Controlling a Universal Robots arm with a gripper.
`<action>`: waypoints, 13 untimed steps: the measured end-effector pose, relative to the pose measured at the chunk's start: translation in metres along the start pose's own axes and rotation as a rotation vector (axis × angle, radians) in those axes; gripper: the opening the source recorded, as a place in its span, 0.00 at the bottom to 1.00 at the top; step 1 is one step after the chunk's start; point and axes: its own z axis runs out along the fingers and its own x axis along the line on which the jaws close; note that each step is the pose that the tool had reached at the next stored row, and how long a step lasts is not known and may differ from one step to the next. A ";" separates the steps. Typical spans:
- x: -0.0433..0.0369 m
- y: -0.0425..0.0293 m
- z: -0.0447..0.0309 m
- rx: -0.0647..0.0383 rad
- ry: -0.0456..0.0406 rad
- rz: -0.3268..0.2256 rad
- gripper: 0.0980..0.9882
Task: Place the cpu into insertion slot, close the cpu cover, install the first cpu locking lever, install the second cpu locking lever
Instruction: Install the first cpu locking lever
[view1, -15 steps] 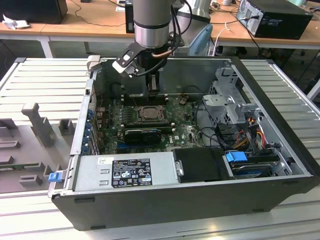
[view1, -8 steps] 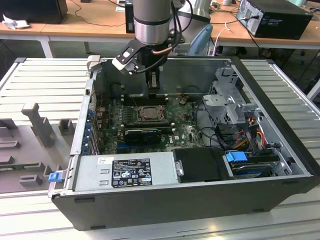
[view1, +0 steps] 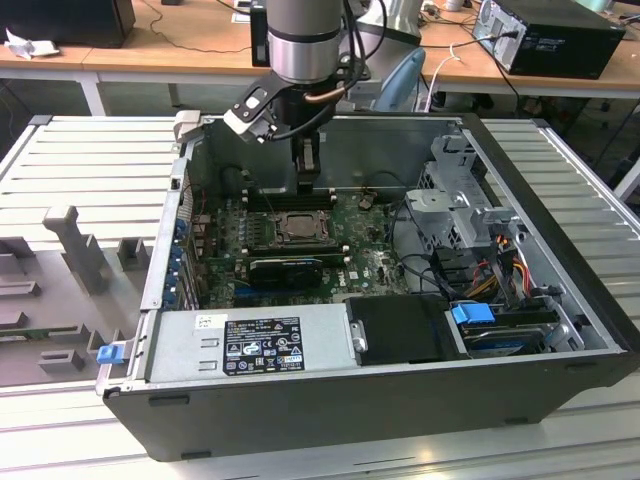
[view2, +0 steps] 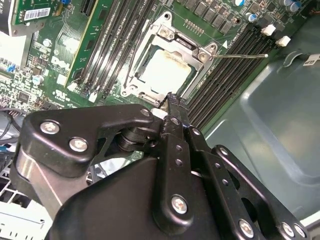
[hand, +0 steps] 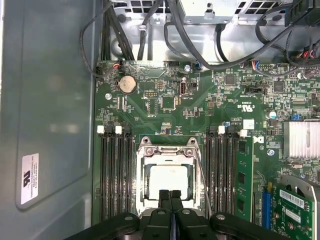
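The room is a workshop with wooden benches (view1: 180, 50) behind. In front, an open computer case (view1: 400, 400) lies on a ribbed grey metal table (view1: 80, 160). In the exterior view the arm (view1: 305, 35) comes down from above into the case. Its gripper (view1: 308, 183) points downward and hangs just above the insertion slot (view1: 280, 232) on the green board. In the second wrist view the two black fingers are pressed together with nothing between them, and their tip is close over the near edge of the socket. The cpu (view2: 167, 70) sits inside the socket with its pale face up. The cpu cover (view2: 172, 37) lies flat around it as a metal frame. One thin lever (view2: 240, 56) sticks out from a corner of the cover, over the long black memory slots (view2: 225, 75). In the first wrist view the closed gripper (hand: 170, 194) is at the edge of the cpu (hand: 167, 180), and the cover is down on it. Memory slots stand on both sides of the socket.
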 end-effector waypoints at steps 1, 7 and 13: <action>0.0000 0.0000 -0.0010 0.000 0.0000 0.000 0.01; 0.0001 0.0002 -0.0029 0.002 -0.0012 -0.072 0.01; 0.0000 0.0001 -0.0030 0.006 -0.0182 -0.192 0.01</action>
